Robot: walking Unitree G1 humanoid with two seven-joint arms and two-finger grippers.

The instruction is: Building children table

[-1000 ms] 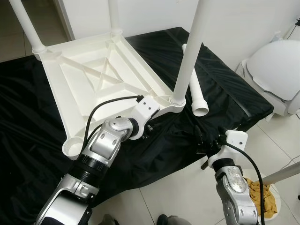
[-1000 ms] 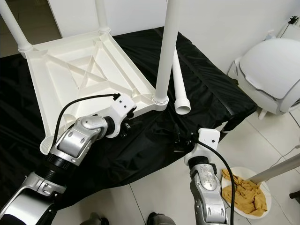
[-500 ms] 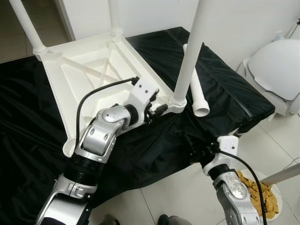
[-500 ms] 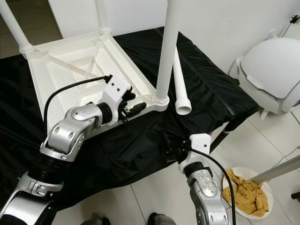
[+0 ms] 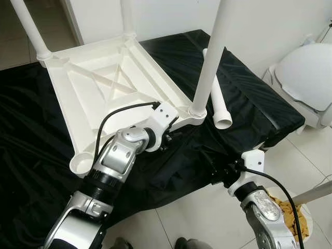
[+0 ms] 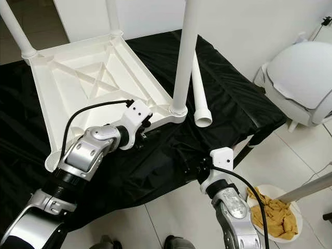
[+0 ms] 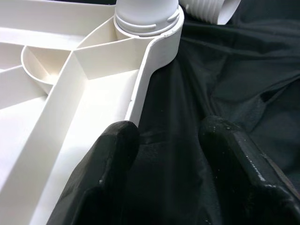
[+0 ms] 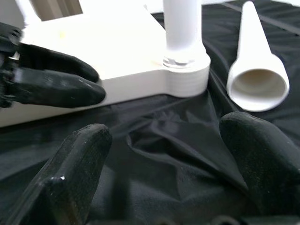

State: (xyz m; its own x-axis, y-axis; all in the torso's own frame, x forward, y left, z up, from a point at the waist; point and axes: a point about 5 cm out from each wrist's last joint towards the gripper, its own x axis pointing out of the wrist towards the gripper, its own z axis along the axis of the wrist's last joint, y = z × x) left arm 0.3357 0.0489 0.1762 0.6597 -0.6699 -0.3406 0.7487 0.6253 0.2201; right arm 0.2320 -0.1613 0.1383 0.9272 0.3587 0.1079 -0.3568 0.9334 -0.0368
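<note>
1. Our left gripper [image 7: 164, 154], fingers parted, sits at the rim of the upturned white table [image 5: 104, 88] on the black cloth [image 5: 249, 98].
2. Our right gripper [image 8: 164, 159] hovers unclenched nearby.
3. One loose leg [image 5: 218, 101] lies beside the table's corner.

Black cloth [image 5: 249, 98] over platform; white domed bin [image 5: 306, 83] beside it; yellow rag [image 6: 272, 215] on floor
</note>
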